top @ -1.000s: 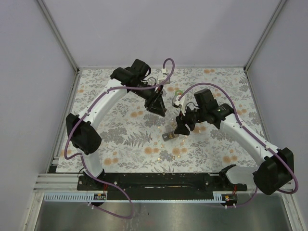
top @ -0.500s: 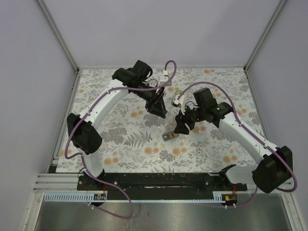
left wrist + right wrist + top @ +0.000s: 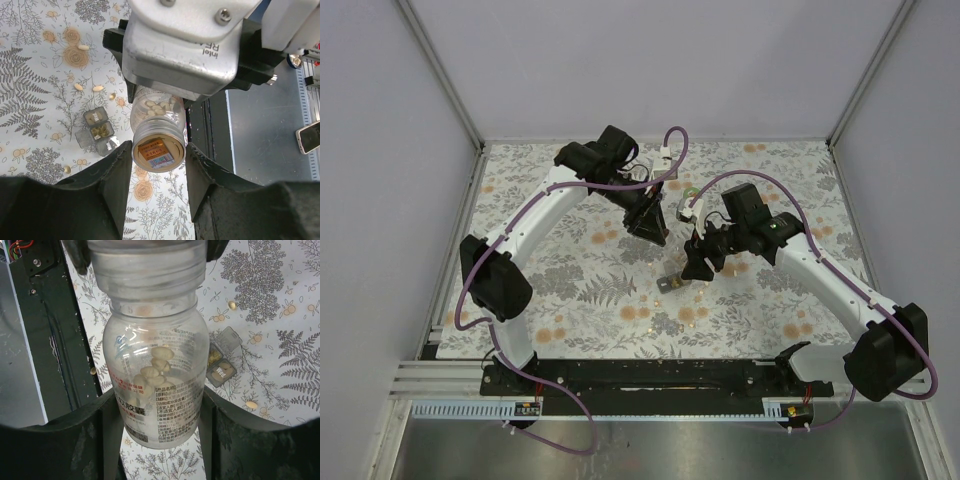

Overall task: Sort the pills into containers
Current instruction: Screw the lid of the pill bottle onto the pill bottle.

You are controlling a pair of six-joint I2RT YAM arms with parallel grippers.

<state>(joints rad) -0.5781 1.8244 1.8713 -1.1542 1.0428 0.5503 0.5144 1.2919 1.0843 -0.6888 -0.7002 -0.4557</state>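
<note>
- The right fingers [image 3: 95, 440] clasp the body of a clear pill bottle [image 3: 157, 385]. The left fingers [image 3: 117, 185] pinch its ribbed cap [image 3: 158, 150], so the bottle hangs in the air between the two arms.
- Beneath it on the surface [image 3: 570, 290] sits a small pill organiser [image 3: 100, 131], with loose pills [image 3: 78, 86] scattered near it.
- The surface is cloth printed with grey ferns and orange blooms, with pale lilac walls [image 3: 650, 60] around it.
- The bottle's label is dense Chinese print. The camera housing [image 3: 185, 45] reads "intel".
</note>
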